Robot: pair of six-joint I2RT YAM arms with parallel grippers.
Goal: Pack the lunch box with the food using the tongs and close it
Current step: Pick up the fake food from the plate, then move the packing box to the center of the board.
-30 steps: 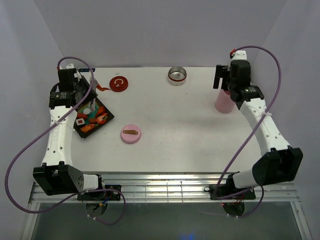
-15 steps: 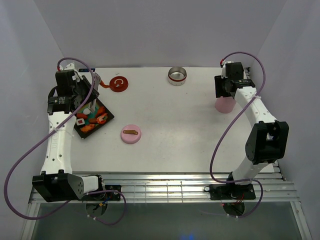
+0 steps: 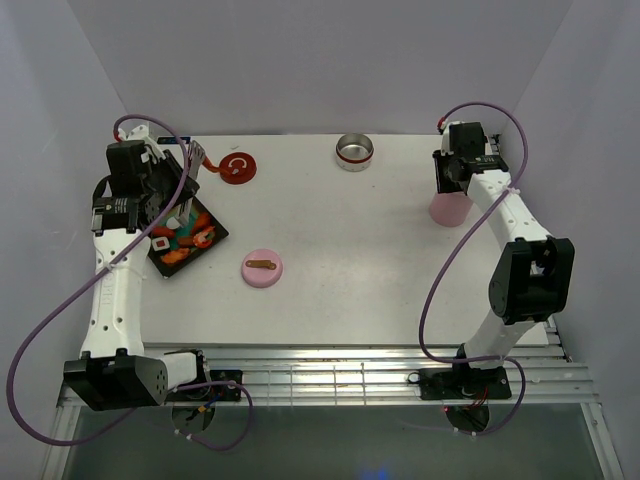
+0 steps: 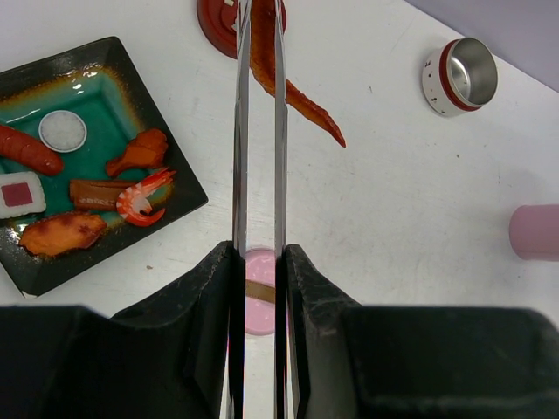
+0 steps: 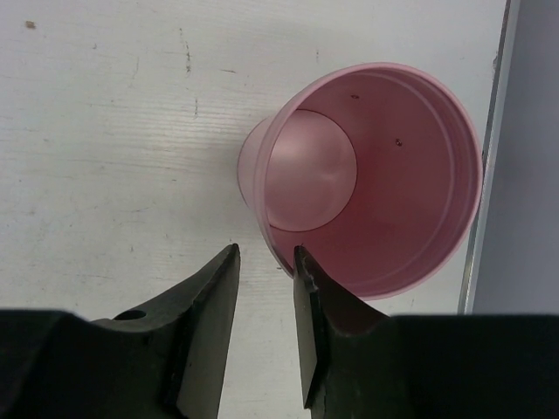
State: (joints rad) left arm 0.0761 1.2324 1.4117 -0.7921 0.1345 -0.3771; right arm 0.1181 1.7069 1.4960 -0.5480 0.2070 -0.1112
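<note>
My left gripper (image 4: 259, 262) is shut on the tongs (image 4: 240, 131), whose two slim arms run up the left wrist view. Their tips pinch a long orange-red piece of food (image 4: 301, 100) hanging beside the red lid (image 4: 214, 17). More food lies in the black tray (image 4: 187, 187) with teal inside: a shrimp (image 4: 140, 196), a white ball (image 4: 61, 131) and a white square with a red centre (image 4: 17, 194). My right gripper (image 5: 265, 253) hangs over the left rim of the empty pink cup (image 5: 384, 183). Its jaws stand a little apart with the cup's rim between them. Which container is the lunch box I cannot tell.
A pink lid with a brown strap (image 3: 262, 268) lies mid-table. A steel cup with a red band (image 3: 354, 151) stands at the back, the red lid (image 3: 237, 167) to its left. The pink cup (image 3: 447, 207) sits near the right edge.
My right arm came down over the pink cup and its jaws narrowed from wide open. The left gripper shifted the tongs and the orange piece slightly towards the back.
</note>
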